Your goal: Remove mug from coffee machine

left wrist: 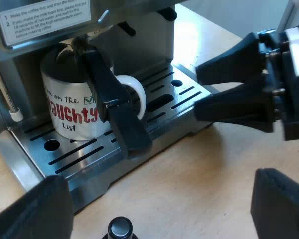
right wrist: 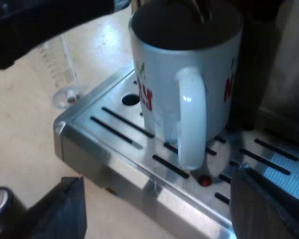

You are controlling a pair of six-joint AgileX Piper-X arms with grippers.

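Left hand (left wrist: 157,181): two broad matte black fingers (left wrist: 281,204) with blunt, squared ends. Right hand (left wrist: 199,89): also black, two long fingers tapering toward the tips, mounted on a blocky black housing (left wrist: 289,99) with a white part (left wrist: 296,37) behind it. Up close, the right hand's fingers (right wrist: 65,209) look dark, flat-faced and angular.

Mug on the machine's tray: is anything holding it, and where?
Nothing holds the mug. The right gripper is open, facing its handle without touching; left gripper open too.
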